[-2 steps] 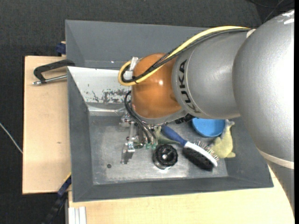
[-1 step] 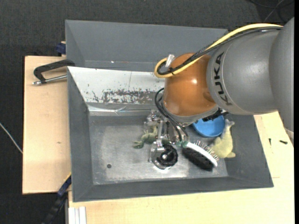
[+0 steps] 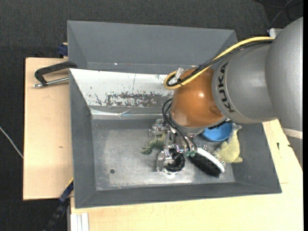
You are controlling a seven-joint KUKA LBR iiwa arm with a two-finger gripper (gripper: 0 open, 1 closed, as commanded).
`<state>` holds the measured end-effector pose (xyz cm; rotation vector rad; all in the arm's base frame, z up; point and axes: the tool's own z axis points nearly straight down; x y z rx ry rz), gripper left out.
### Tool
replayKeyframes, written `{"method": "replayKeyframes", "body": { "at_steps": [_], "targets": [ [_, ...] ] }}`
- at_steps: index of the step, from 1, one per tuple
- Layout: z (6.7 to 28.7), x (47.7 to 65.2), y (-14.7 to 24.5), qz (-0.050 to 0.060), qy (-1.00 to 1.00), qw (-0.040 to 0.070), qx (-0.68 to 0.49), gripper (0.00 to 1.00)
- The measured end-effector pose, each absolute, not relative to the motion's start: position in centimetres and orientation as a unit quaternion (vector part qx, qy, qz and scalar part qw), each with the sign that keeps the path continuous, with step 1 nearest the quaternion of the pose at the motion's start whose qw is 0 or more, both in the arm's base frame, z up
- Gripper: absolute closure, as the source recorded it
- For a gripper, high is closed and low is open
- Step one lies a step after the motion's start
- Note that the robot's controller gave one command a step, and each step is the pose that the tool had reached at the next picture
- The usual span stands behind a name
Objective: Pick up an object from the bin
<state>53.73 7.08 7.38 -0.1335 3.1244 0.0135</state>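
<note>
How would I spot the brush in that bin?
Look in the grey bin, under the arm's orange cover. Right of the gripper lies the brush, beside a pale yellow lump and a blue round thing. It alone is white with black bristles.

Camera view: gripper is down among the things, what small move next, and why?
Probably a small straight lift, to check: the gripper sits low over the bin floor between a small green thing and a black brush, close to both.
</note>
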Motion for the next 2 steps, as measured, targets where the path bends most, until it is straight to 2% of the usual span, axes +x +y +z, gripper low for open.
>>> {"method": "replayKeyframes", "body": {
  "at_steps": [1,2],
  "targets": [
    [7.3,53.5,6.9,0.002,0.999,0.004,-0.043,1.00],
    [23.1,56.4,3.2,-0.001,0.923,0.005,-0.385,1.00]
  ]
}}
